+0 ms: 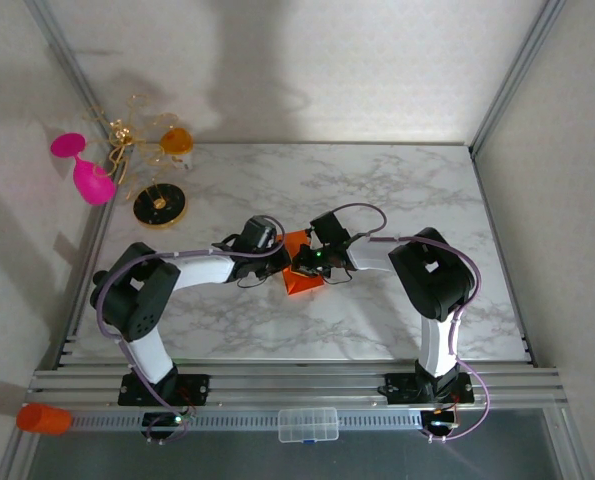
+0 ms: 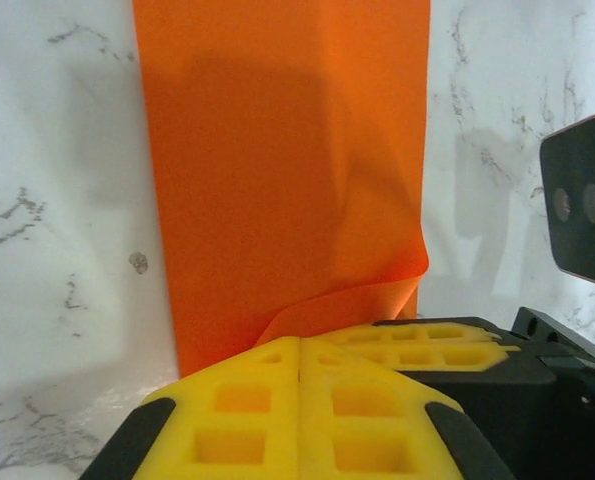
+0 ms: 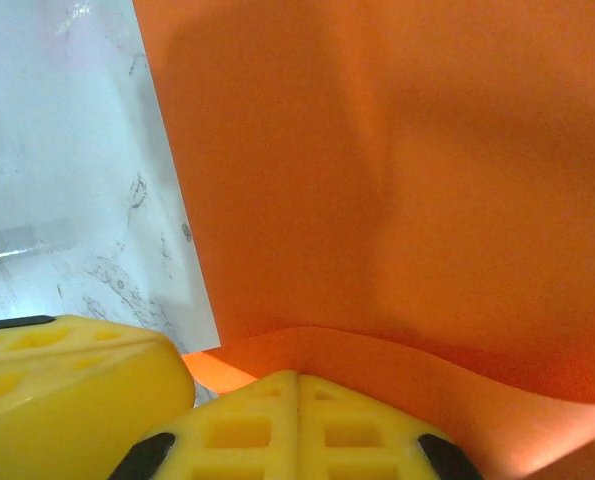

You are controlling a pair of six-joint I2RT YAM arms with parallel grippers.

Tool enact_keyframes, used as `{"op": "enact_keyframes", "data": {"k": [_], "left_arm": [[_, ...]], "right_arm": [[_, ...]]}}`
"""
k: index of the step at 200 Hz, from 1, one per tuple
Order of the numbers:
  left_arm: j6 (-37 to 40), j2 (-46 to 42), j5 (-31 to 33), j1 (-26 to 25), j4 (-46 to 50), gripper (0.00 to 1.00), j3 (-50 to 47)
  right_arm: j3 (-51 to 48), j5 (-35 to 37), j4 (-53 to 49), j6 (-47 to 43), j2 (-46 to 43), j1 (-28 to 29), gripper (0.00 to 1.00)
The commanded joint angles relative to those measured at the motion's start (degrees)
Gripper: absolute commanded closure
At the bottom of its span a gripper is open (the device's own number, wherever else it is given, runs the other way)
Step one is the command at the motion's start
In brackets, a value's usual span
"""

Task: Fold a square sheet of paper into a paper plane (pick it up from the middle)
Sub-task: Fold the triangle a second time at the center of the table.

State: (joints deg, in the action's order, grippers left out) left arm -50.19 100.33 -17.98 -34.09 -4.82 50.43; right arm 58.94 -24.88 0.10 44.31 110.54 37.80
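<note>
The square sheet of paper [image 1: 303,282] is bright orange and lies on the marble table [image 1: 397,190] between the two arms. In the left wrist view the sheet [image 2: 277,170] runs away from me as a flat strip. Its near edge curls up into my left gripper [image 2: 298,345], whose yellow fingers are pressed together on that lifted edge. The right gripper's yellow finger [image 2: 427,345] sits just beside it. In the right wrist view the sheet [image 3: 397,170] has a raised flap meeting my right gripper [image 3: 298,378], also shut on it. From above, the left gripper [image 1: 283,262] and right gripper [image 1: 313,262] nearly touch.
At the back left stand a pink goblet [image 1: 87,172], a gold wire ornament [image 1: 127,135], a small orange cup [image 1: 177,140] and a black-and-gold disc [image 1: 160,205]. An orange cylinder [image 1: 44,418] and a clear plastic box [image 1: 307,424] sit by the near rail.
</note>
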Motion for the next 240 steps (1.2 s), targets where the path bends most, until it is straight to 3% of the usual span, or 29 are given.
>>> {"op": "enact_keyframes", "data": {"k": [1, 128, 178, 240], "left_arm": [[-0.35, 1.92, 0.75, -0.71, 1.58, 1.0, 0.45], [0.54, 4.67, 3.83, -0.77, 4.33, 1.0, -0.07], [0.99, 5.3, 4.86, -0.74, 5.34, 1.0, -1.3], [2.92, 5.84, 5.37, -0.72, 5.93, 1.0, -0.43]], "right_arm": [[-0.76, 4.19, -6.44, -0.67, 3.01, 0.34, 0.96], [-0.97, 3.46, -5.85, -0.46, 2.67, 0.34, 0.96], [-0.57, -0.49, 0.17, -0.37, -3.26, -0.55, 0.96], [-0.69, 1.79, -0.14, -2.11, -2.53, -1.67, 0.96]]}}
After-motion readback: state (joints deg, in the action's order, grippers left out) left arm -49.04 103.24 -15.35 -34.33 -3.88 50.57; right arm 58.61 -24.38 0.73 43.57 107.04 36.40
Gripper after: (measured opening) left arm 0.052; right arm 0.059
